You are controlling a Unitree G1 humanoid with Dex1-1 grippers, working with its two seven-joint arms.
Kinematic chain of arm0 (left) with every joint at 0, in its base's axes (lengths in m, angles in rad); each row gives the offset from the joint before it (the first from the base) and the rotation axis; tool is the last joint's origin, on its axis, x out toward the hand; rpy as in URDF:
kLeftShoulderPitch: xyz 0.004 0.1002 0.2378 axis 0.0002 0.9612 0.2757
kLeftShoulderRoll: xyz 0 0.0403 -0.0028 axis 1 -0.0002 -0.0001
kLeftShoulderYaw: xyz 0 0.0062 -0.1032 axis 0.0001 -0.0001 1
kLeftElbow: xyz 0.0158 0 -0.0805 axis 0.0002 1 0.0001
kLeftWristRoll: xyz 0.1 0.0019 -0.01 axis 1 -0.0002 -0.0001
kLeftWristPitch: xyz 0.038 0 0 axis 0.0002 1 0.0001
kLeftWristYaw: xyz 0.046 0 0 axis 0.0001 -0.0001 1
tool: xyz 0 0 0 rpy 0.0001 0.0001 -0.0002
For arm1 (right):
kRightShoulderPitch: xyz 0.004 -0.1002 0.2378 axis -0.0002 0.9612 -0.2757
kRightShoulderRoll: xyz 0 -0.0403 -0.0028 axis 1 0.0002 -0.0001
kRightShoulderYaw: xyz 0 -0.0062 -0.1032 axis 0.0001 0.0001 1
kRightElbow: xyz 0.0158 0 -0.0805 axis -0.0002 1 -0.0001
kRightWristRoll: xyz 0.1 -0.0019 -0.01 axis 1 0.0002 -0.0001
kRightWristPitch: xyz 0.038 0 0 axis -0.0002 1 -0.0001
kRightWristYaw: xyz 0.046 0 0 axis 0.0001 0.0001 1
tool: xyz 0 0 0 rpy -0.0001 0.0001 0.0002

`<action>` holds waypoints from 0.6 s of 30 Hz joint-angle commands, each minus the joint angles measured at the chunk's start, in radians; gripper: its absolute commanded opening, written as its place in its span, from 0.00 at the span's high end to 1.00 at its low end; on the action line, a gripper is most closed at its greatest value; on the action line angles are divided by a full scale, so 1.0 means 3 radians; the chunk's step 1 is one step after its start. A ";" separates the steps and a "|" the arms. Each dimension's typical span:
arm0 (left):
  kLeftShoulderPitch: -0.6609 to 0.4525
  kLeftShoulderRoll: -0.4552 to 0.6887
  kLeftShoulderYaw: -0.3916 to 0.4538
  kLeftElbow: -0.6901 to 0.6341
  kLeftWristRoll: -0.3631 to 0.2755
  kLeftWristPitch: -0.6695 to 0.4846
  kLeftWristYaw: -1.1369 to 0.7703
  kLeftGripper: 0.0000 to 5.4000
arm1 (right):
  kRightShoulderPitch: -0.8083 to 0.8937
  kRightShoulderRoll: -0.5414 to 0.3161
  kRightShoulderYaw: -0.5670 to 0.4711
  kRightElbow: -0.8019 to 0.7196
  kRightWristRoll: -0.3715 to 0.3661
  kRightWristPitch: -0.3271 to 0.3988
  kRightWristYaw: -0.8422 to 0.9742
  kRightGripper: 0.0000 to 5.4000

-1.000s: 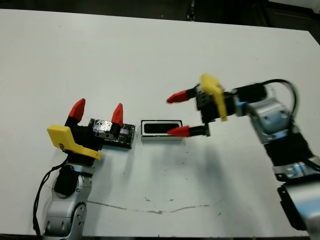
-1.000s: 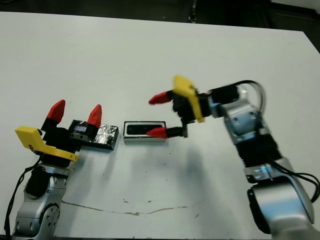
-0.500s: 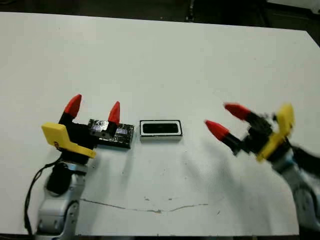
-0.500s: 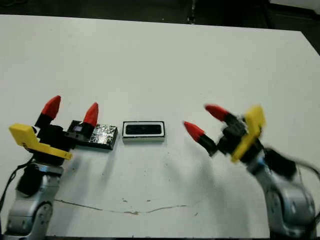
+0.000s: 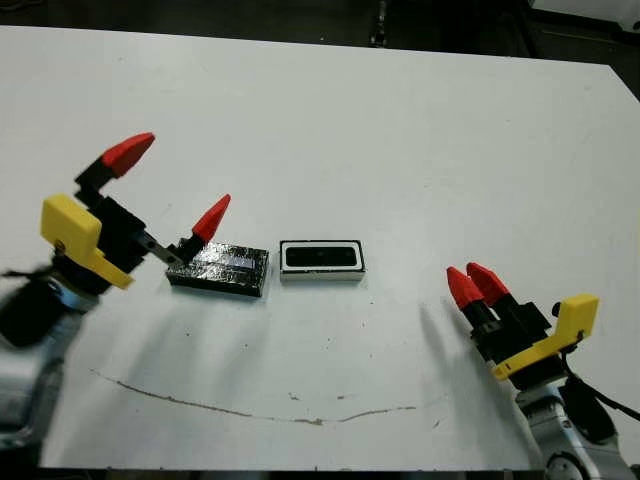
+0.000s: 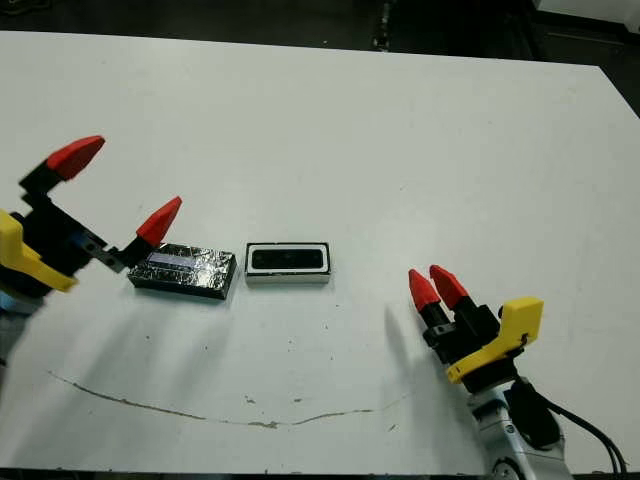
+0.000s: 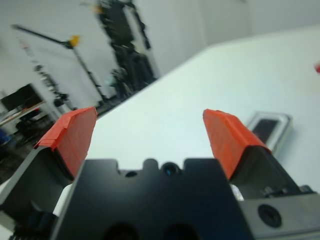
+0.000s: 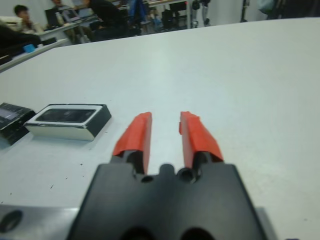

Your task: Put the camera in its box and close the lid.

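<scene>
The white box point(image 5: 322, 273) sits mid-table with the black camera point(image 5: 322, 258) lying inside it. Just to its left lies the lid point(image 5: 220, 268), a black speckled slab with a pale stripe, flat on the table. My left gripper point(image 5: 171, 183) is open wide and raised over the lid's left end, nothing between its fingers. My right gripper point(image 5: 472, 284) is partly open and empty near the front right, well clear of the box. The right wrist view shows the box point(image 8: 60, 131), the camera point(image 8: 67, 115) and the lid point(image 8: 10, 117) beyond my right gripper point(image 8: 164, 132).
A thin dark scratch line point(image 5: 250, 410) runs along the white table's front. People sit at desks point(image 8: 60, 15) beyond the table's far edge. Dark stands point(image 7: 120, 45) rise behind the table.
My right gripper pulled back from the box to the front right and partly closed. My left gripper lifted up and left off the lid, leaving the lid uncovered.
</scene>
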 commanded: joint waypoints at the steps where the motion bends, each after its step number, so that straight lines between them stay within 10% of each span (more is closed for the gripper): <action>1: -0.0329 0.0357 -0.0016 0.0377 -0.0117 0.0056 -0.0551 0.00 | 0.0004 -0.0005 0.0009 0.0078 -0.0046 -0.0066 -0.0090 0.82; 7: -0.1154 0.0715 -0.0364 0.1279 -0.0124 0.0056 -0.1685 0.00 | -0.0014 -0.0018 0.0048 0.0025 -0.0028 0.0033 -0.0212 1.00; 18: -0.1957 0.0631 -0.0909 0.2177 0.0082 -0.0160 -0.2902 0.00 | -0.0017 -0.0042 0.0106 0.0055 -0.0066 -0.0048 -0.0208 1.00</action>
